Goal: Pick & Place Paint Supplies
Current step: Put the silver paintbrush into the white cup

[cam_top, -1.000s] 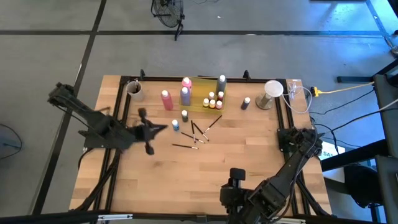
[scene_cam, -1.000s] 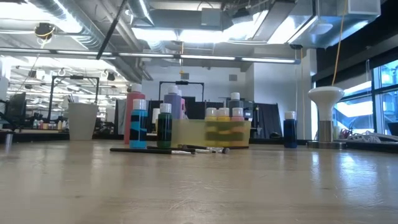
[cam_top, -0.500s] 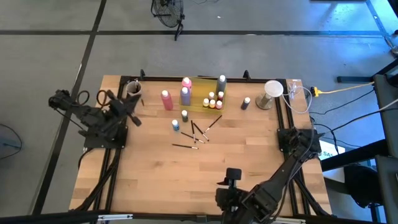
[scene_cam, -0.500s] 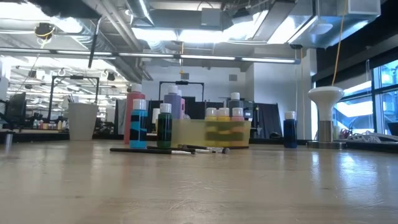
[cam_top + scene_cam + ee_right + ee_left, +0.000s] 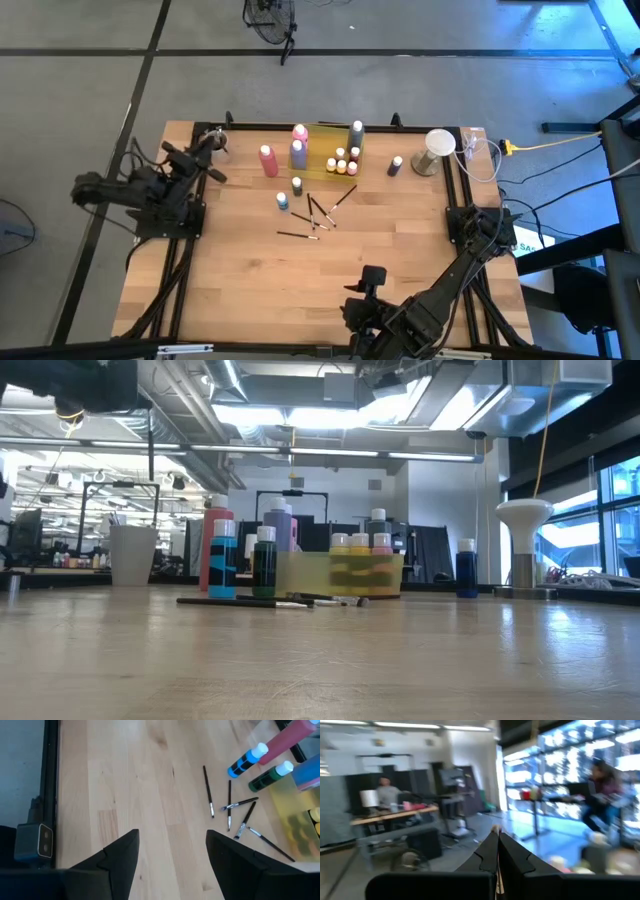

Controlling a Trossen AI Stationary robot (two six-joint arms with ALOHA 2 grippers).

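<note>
Yellow tray [image 5: 335, 150] between squeeze bottles [image 5: 267, 160]

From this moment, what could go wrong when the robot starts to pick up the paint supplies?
1. The brushes lie thin and flat on the table, some crossing; the open right gripper may slip off one or drag several.
2. The blue bottle and green bottle stand close beside the brushes and could be knocked over.
3. The shut left gripper, at the table's left edge, would probably have to open first.
</note>
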